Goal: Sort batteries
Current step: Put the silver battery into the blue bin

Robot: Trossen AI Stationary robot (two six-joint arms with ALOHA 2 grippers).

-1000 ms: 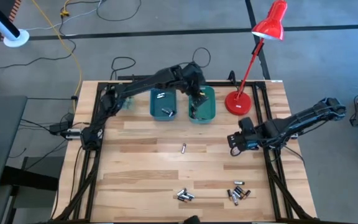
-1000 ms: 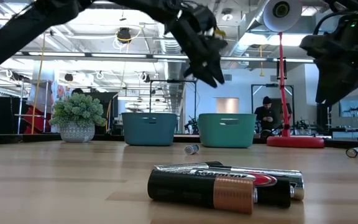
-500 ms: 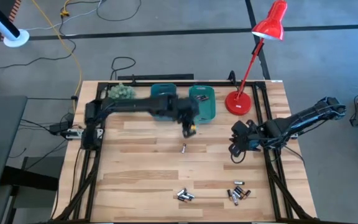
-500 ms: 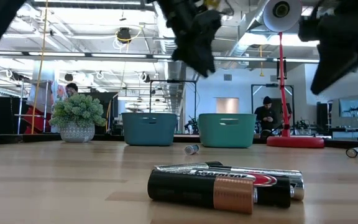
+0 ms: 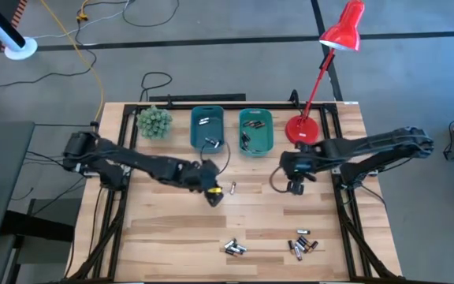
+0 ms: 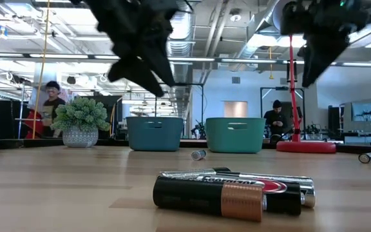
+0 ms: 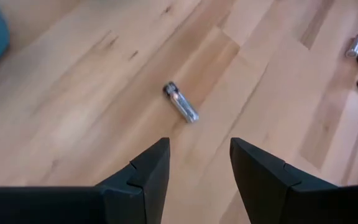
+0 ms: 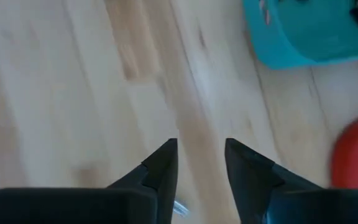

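1. On the wooden desk [image 5: 172, 221], two teal bins [image 5: 207, 130] sit at the far edge, each already holding some cells; loose batteries [image 5: 301, 244] lie clustered at the near edge.
2. The left gripper [image 7: 197, 163], fingers spread and empty, hovers with a lone silver battery [image 7: 181, 102] just ahead of its fingertips.
3. The right gripper [image 8: 200, 163], fingers apart, hangs empty near the lamp base [image 5: 301, 130].
4. Next: move the right gripper toward the near-right batteries.
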